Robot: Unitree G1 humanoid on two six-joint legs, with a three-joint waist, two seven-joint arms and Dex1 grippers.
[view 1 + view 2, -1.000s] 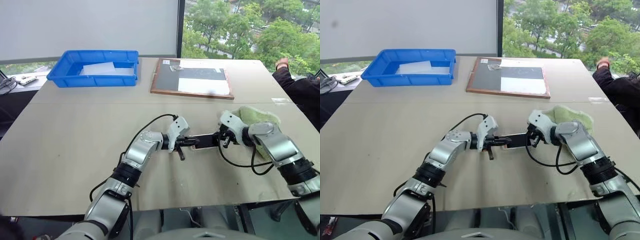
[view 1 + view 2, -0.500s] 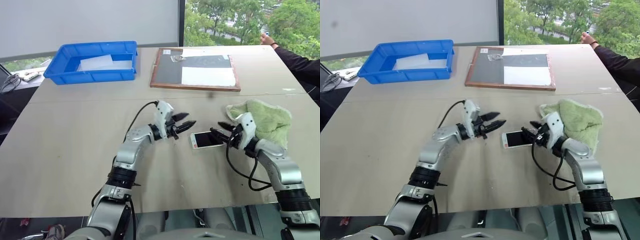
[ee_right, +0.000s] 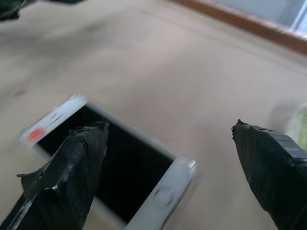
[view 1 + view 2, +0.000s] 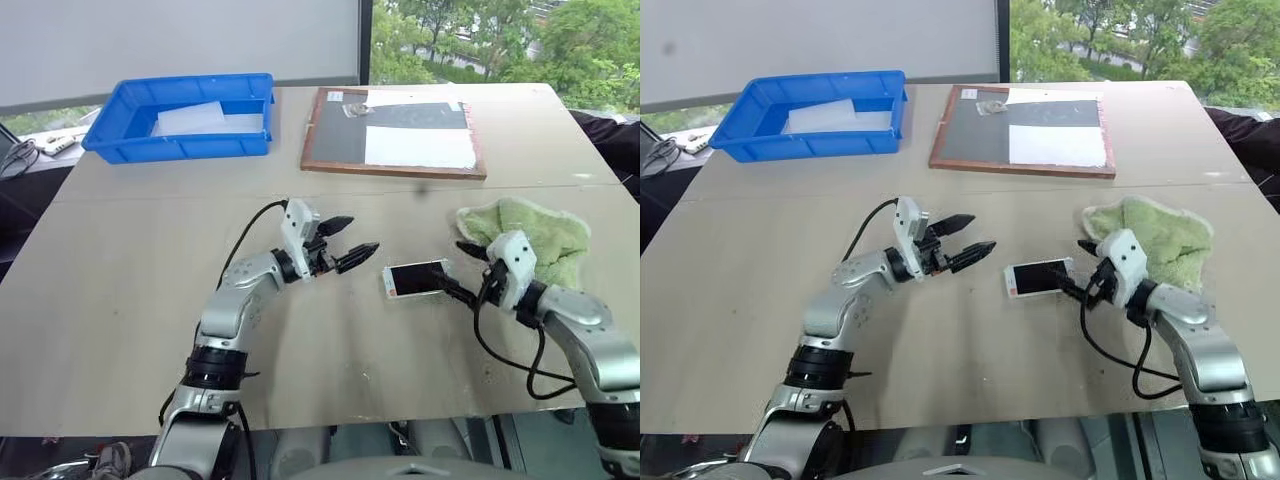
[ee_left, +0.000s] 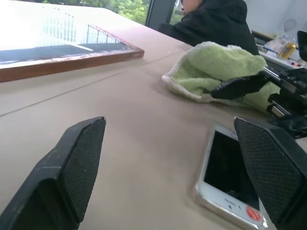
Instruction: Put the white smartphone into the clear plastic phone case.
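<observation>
The white phone (image 4: 415,279) lies flat and screen-up on the worktop (image 4: 120,260), between the two grippers and touched by neither. The left gripper (image 4: 350,243) hangs just beside one short end with its fingers spread wide, and the right gripper (image 4: 462,270) sits at the other end, fingers also apart, one fingertip (image 3: 72,163) over the screen's edge. A green cloth (image 4: 530,235) lies behind the right gripper; a blue bin (image 4: 180,115) and a framed board (image 4: 395,135) stand at the far side.
</observation>
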